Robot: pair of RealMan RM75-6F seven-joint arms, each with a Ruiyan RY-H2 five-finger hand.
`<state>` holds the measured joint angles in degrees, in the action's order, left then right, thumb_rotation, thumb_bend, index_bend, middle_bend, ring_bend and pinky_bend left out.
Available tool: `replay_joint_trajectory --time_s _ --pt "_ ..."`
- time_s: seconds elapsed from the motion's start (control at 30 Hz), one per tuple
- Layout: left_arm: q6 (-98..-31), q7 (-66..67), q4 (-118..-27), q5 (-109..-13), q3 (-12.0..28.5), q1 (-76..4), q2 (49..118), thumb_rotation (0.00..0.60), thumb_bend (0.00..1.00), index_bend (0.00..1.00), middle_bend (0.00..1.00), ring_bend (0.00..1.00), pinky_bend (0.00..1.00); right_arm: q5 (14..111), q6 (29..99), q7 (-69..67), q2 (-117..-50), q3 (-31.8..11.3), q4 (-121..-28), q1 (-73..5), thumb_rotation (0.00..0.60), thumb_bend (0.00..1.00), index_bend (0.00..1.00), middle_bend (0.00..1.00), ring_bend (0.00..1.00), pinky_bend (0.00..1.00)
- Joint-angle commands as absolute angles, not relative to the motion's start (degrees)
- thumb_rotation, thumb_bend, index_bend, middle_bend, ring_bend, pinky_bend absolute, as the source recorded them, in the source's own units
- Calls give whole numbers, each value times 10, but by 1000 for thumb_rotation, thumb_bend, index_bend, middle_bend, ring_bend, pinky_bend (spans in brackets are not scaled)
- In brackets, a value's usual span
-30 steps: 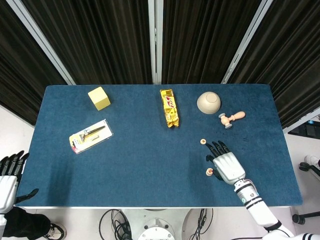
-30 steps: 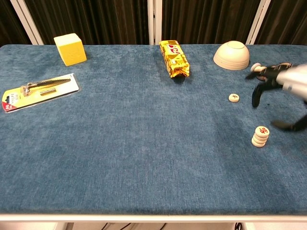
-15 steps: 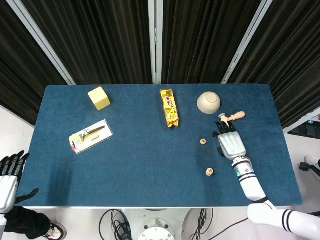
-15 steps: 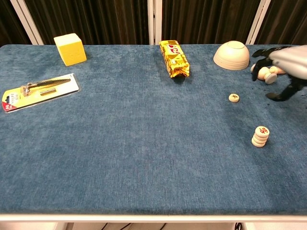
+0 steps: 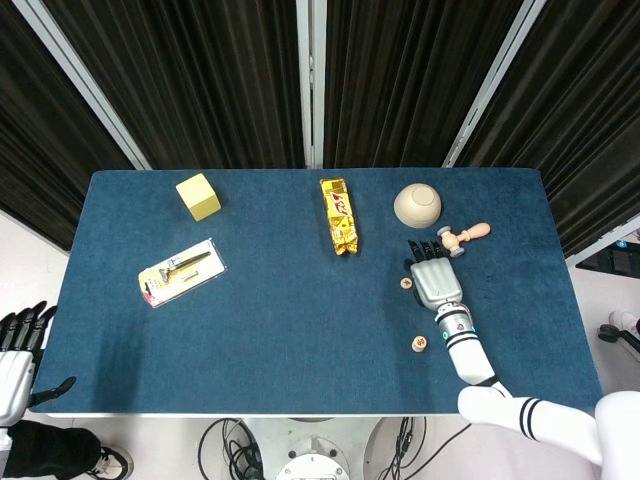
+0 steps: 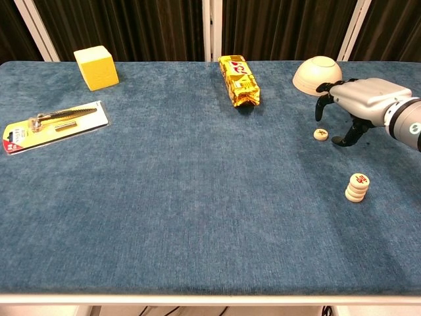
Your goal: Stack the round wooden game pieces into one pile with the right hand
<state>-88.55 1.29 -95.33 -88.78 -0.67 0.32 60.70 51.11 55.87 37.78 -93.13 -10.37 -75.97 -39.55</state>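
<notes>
I have the right hand (image 6: 358, 99) over the bench (image 6: 197, 197), fingers spread and curled downward, holding nothing. The loose piece (image 6: 321, 134) lies just under its fingertips; I cannot tell if they touch. The pile (image 6: 357, 187) stands at five o'clock from that piece. My left hand (image 5: 18, 350) hangs off the bench, fingers apart.

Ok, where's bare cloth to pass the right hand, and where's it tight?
Bare cloth runs from the snack pack down to the pile. Tight by the bowl, where the right hand hovers over the loose piece.
</notes>
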Motion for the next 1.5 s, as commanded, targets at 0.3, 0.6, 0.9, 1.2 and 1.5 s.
replay_joint_trajectory --time_s 0.3,0.6,0.9,1.2,1.5 --pt "-883 8 -952 -885 -6 2 606 600 76 29 0 0 0 512 552 366 -945 -100 -742 -405 600 271 355 33 0 0" --pt "-882 3 -950 -883 -5 2 605 600 76 29 0 0 0 521 557 359 -956 -93 -730 -405 600 274 416 40 0 0" --pt "-884 3 -951 -885 -6 3 605 600 76 29 0 0 0 524 563 359 -959 -90 -727 -403 600 277 441 42 0 0" --pt "-883 4 -951 -885 -6 3 605 600 76 29 0 0 0 538 573 345 -958 -90 -723 -397 600 287 506 60 0 0" --pt "-882 6 -952 -886 -7 2 605 600 76 29 0 0 0 570 597 324 -919 -88 -775 -382 600 287 517 70 0 0"
